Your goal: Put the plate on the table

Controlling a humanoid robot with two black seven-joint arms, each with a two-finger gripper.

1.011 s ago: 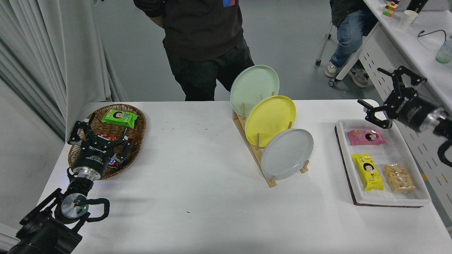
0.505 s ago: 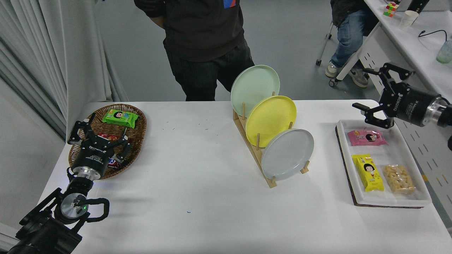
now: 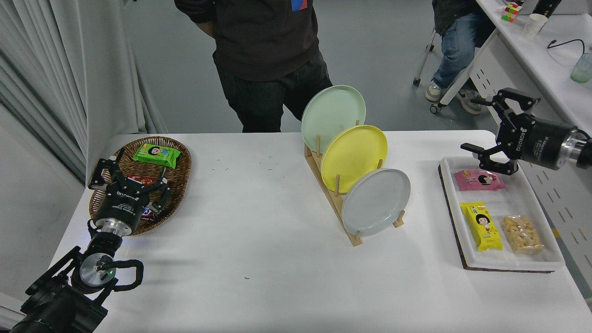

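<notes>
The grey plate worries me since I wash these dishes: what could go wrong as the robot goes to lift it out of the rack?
The grey plate stands on edge in the wooden rack, overlapped from behind by the yellow plate; pulling it at an angle could drag that one or tip the rack. The open right gripper hangs above the white tray at the far right, so a low sweep towards the plate might clip the tray's rim or the snack packets.

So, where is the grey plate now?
The grey plate stands in the nearest slot of the wooden rack, right of the table's centre, just in front of the yellow plate.
</notes>
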